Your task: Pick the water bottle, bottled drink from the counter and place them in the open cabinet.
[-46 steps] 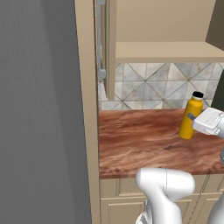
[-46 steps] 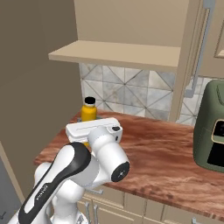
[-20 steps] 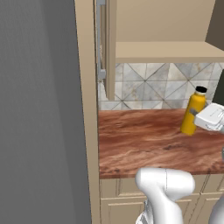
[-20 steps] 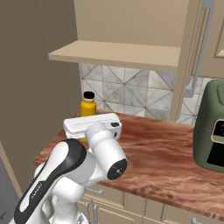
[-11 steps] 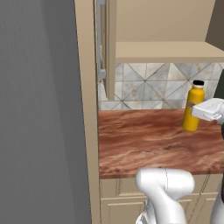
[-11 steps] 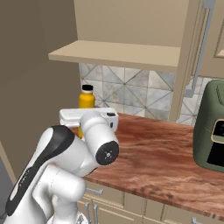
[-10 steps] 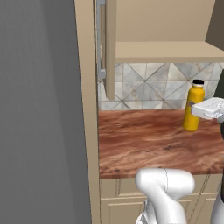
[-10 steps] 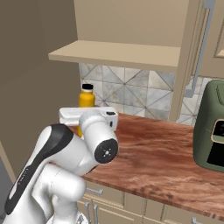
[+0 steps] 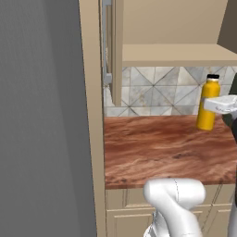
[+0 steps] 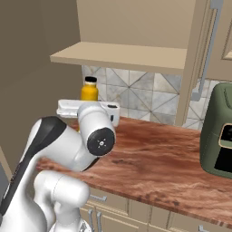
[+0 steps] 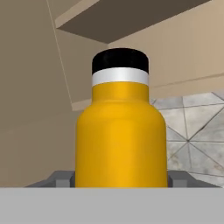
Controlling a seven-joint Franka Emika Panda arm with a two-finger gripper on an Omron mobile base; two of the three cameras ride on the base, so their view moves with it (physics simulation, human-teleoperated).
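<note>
Fingers point(image 11: 177, 178) pinching the water bottle point(image 11: 121, 131) from either flank, grey tips at 8 and 4 o'clock of its yellow body in the hand view; gripper point(image 11: 121, 180) clamped around its middle. Held upright above the counter point(image 9: 162, 148), at 3 o'clock in the left base view, below the open cabinet point(image 10: 122, 53) shelf. No label or writing legible on bottle, black cap, white band.

Even, soft rendered light; sharp, glare-free pictures.
</note>
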